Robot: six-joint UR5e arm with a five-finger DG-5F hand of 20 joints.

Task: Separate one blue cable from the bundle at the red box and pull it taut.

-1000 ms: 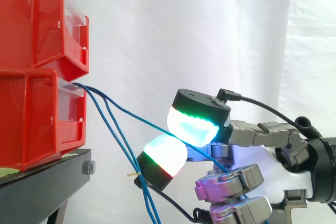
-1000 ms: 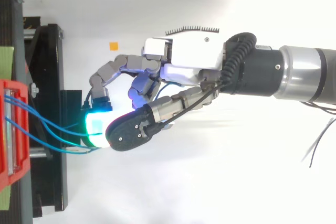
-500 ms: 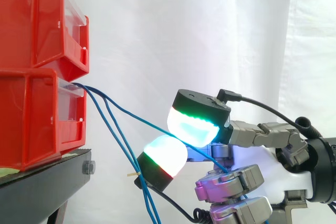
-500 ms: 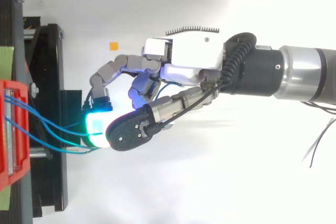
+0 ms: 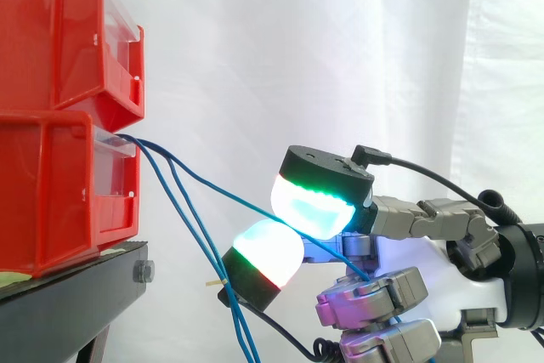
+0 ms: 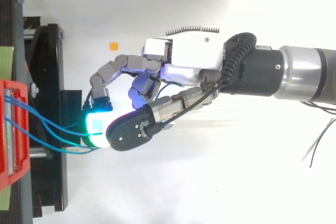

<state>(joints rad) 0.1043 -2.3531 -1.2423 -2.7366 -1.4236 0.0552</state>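
Note:
Blue cables come out of the front of the lower red box (image 5: pixel 59 184) at the left. One blue cable (image 5: pixel 221 189) runs in a nearly straight slant down to the right and passes between two glowing fingertips (image 5: pixel 314 201) into the hand. My hand (image 5: pixel 425 214) is shut on it, pinching it between the upper cyan-green pad and the lower white-red pad (image 5: pixel 265 252). Two other blue cables (image 5: pixel 194 235) hang loose below the box. From above, the hand (image 6: pixel 189 59) reaches left toward the box (image 6: pixel 8 171), with the cables (image 6: pixel 58 128) spanning the gap.
A second red box (image 5: pixel 59 31) sits on top of the lower one. Both rest on a black stand (image 5: pixel 76 295). A white curtain hangs behind. A small orange mark (image 6: pixel 113 45) lies on the white floor near the hand.

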